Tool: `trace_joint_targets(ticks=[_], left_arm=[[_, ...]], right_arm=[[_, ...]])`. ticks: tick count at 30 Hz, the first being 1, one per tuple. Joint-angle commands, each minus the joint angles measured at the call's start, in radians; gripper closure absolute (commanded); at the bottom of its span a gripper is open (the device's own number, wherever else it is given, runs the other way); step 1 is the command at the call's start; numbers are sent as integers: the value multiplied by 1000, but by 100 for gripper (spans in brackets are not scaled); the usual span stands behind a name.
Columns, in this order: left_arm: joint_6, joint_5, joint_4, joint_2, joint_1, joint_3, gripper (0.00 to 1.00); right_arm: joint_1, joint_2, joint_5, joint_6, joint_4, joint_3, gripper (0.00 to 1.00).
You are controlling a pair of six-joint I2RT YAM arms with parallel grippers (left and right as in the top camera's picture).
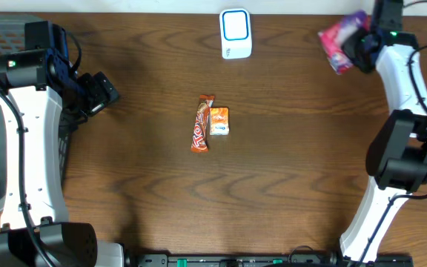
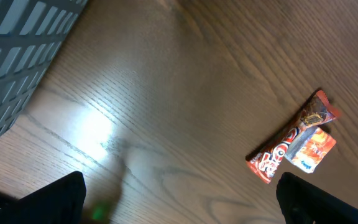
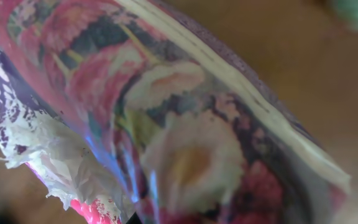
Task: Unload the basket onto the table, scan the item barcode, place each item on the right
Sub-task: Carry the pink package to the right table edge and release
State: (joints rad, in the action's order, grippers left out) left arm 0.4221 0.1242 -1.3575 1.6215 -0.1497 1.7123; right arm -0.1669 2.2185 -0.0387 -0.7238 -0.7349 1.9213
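Glossy plastic pouch (image 1: 339,38); wood-grain table (image 1: 288,185)

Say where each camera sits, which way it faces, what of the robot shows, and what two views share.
Overhead: above the table, looking straight down; left arm with open left hand, right arm with right hand shut on a flowered packet.
Left wrist: on the left arm, looking down at the candy bar and small packet; own fingers at bottom corners.
Right wrist: close against the flowered packet, which fills the frame; no fingers visible.
Shared: overhead and left wrist both show candy bar and small packet.
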Motion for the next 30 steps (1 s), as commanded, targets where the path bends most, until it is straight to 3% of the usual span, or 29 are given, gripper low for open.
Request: trace_joint_targets(ticks=[1, 5, 6, 10, 12, 20, 30], left_arm=[[1, -13, -3, 6, -2, -5, 2], [1, -13, -3, 6, -2, -5, 2], [1, -13, -3, 6, -2, -5, 2], [1, -13, -3, 6, -2, -5, 2], [1, -13, -3, 6, -2, -5, 2], [1, -13, -3, 6, -2, -5, 2], [1, -13, -3, 6, -2, -5, 2]], right_arm=[[-41, -20, -251, 6, -54, 8, 94], [-95, -19, -327, 8, -92, 8, 87], [-109, -19, -323, 11, -92, 8, 78], [-155, -19, -259, 54, -88, 8, 31], [-169, -19, -196, 79, -85, 8, 22], [-156, -19, 65, 207, -55, 9, 14], [-76, -109, 126, 210, -59, 9, 14]])
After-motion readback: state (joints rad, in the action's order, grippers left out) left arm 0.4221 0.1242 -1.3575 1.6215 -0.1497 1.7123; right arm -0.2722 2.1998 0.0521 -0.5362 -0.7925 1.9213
